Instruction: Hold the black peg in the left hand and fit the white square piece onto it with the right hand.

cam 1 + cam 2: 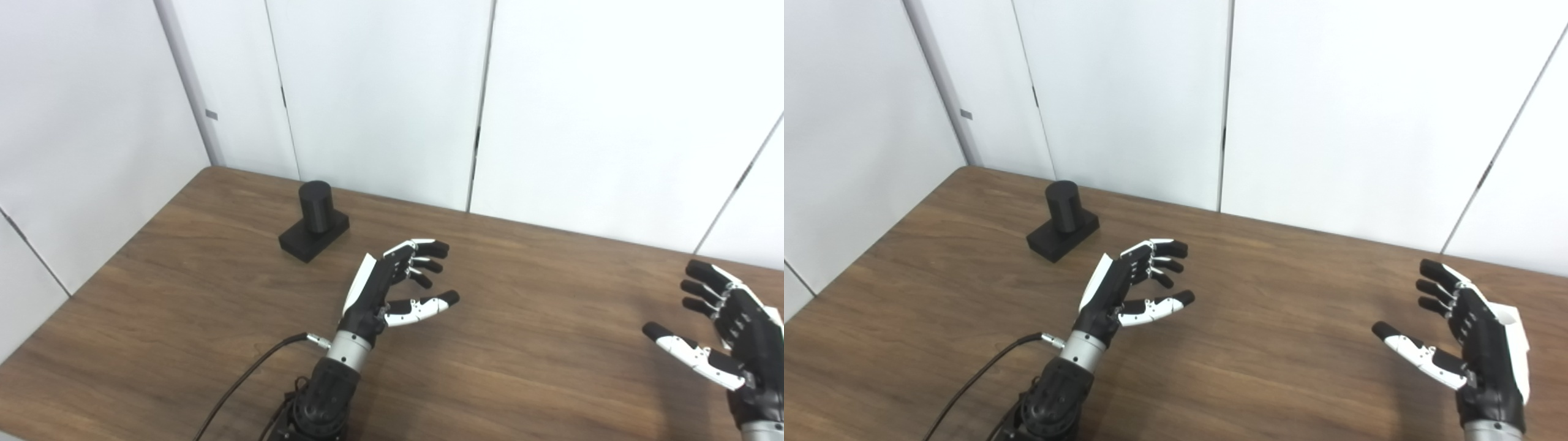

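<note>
Both hands empty, fingers spread: left hand point(392, 285) near black peg point(315, 222), right hand point(1470, 334) well apart; white piece partly visible behind it. Recommend the left clasp the peg's upright cylinder squarely

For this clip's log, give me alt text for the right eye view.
Both robot hands, left hand and right hand, hover open and empty over a wooden table. A black peg stands upright on its base, untouched, beyond the left hand near white wall panels.

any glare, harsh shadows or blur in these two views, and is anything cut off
Left eye view: even, soft light, white walls bright, only faint shadows under the black peg and left hand; the right hand is clipped by the frame edge. Right eye view: same lighting, slightly soft focus, right hand fully visible.
</note>
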